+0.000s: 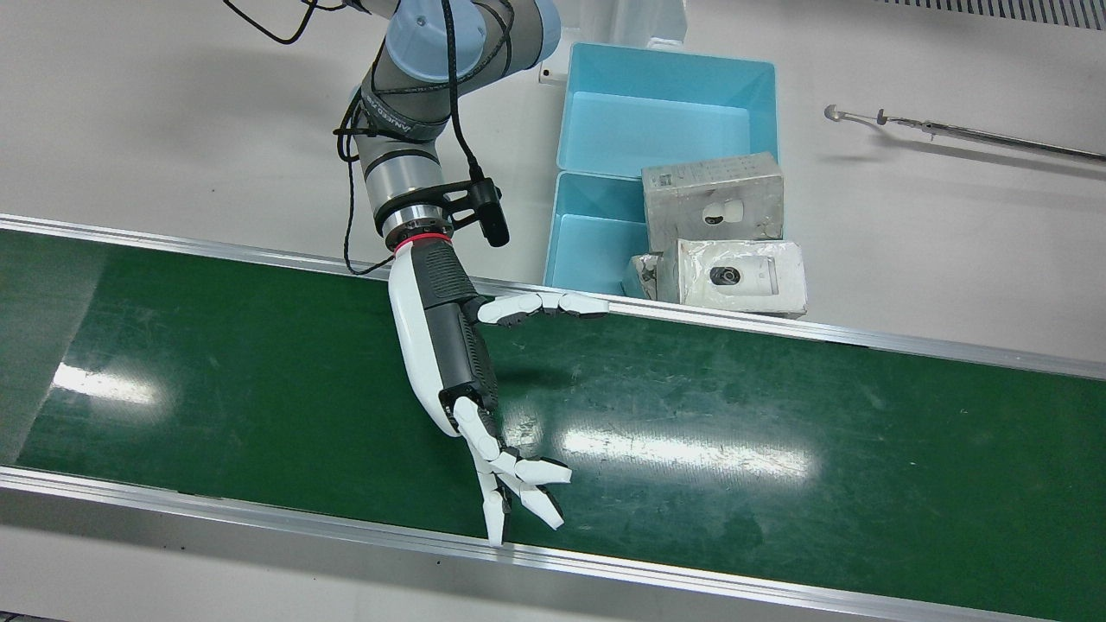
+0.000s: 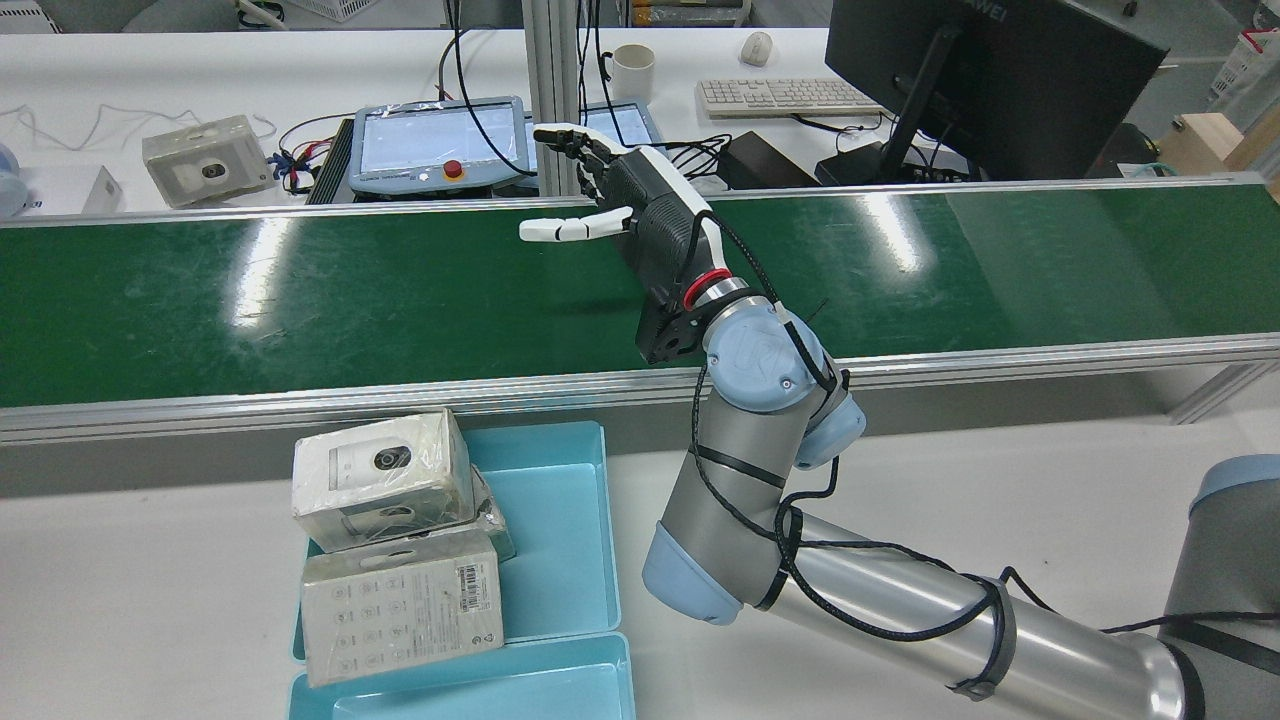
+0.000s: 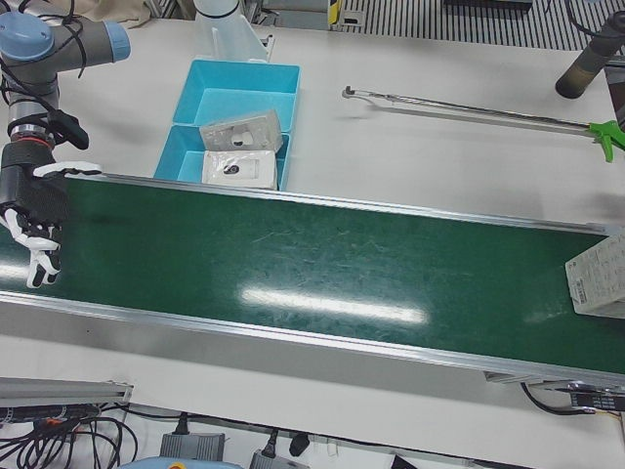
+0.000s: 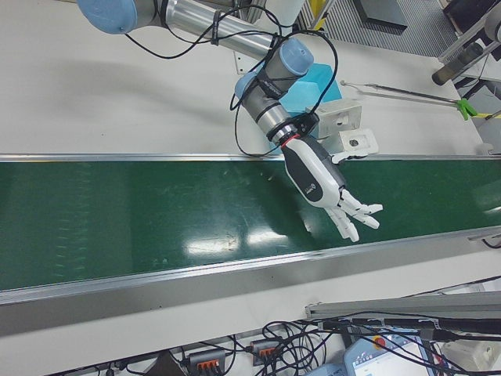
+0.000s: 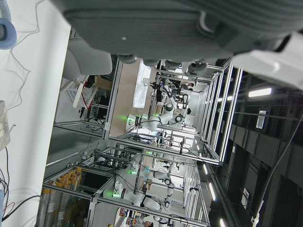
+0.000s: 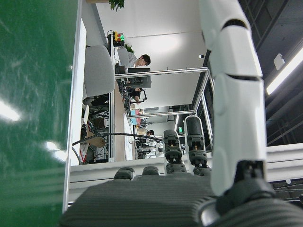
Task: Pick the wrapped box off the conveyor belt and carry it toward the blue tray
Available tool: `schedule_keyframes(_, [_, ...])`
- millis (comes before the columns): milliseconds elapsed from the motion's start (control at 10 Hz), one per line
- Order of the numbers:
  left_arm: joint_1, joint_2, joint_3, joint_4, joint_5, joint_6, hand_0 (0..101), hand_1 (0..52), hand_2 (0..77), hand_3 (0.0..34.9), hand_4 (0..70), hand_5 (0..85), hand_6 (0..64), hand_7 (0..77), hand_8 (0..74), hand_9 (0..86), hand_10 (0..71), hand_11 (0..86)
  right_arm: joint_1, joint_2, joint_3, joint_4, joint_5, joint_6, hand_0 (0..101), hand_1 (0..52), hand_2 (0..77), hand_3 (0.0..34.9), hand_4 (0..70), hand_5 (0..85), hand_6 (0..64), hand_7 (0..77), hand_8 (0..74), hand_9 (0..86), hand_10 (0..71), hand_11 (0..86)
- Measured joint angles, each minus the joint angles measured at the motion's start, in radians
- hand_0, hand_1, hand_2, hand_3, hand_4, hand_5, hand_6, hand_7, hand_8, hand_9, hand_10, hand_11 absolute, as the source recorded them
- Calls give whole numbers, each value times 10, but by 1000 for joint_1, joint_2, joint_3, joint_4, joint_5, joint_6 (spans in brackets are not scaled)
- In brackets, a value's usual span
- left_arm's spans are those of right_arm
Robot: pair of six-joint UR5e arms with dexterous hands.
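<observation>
A wrapped box (image 3: 597, 279) lies on the green conveyor belt (image 3: 322, 264) at the far right edge of the left-front view; no other view shows it. My right hand (image 1: 467, 380) hovers over the belt (image 1: 734, 406) with its fingers spread, open and empty, far from that box. It also shows in the rear view (image 2: 620, 210), the right-front view (image 4: 329, 184) and the left-front view (image 3: 34, 220). The blue tray (image 1: 665, 104) stands beside the belt, just behind the hand. Only the palm, thumb and fingertips of my left hand (image 5: 189, 28) show, in its own view.
Two wrapped boxes (image 1: 713, 199) (image 1: 743, 276) lie stacked on the blue tray's near compartment, one overhanging its rim. A long reacher tool (image 1: 968, 134) lies on the white table past the tray. Aluminium rails (image 1: 778, 328) edge the belt.
</observation>
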Motion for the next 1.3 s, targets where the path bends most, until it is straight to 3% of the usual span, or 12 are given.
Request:
schedule_keyframes(200, [0,0,0,0,0,0,0,0,11,0,0,11,5,5,5,0,5,5,3,0,3,0,0,0,496,175,147,35,104,267,49,71,0,22,5,11])
schedule_keyframes(300, [0,0,0,0,0,0,0,0,5,0,0,11,5,5,5,0,5,5,5,1,7,1,0,0,496,175,147,65,93,251,38,65,0,22,0,11])
schedule_keyframes(400, [0,0,0,0,0,0,0,0,5,0,0,11,5,5,5,0,5,5,6,1,11,1,-1,0,496,175,147,65,93,251,38,65,0,22,0,11])
schedule_keyframes(500, [0,0,0,0,0,0,0,0,11,0,0,11,5,0,5,0,5,5,6,1,15,1,-1,0,496,175,147,96,76,251,22,65,0,22,0,11])
schedule_keyframes(600, [0,0,0,0,0,0,0,0,11,0,0,11,5,0,5,0,5,5,7,0,16,1,-1,0,494,175,147,95,76,251,27,60,0,16,0,11])
schedule_keyframes(800, [0,0,0,0,0,0,0,0,5,0,0,11,5,5,5,0,5,5,8,-5,16,1,-1,0,495,185,142,76,60,256,27,60,0,16,0,11])
schedule_keyframes(1000, [0,0,0,0,0,0,0,0,5,0,0,11,5,0,5,0,5,5,9,-6,16,1,0,1,495,169,147,0,87,289,44,60,0,16,5,11])
schedule_keyframes(1300, [0,0,0,0,0,0,0,0,5,0,0,11,5,5,5,0,5,5,33,-9,41,-19,-2,1,495,169,147,0,98,322,55,65,11,38,5,11])
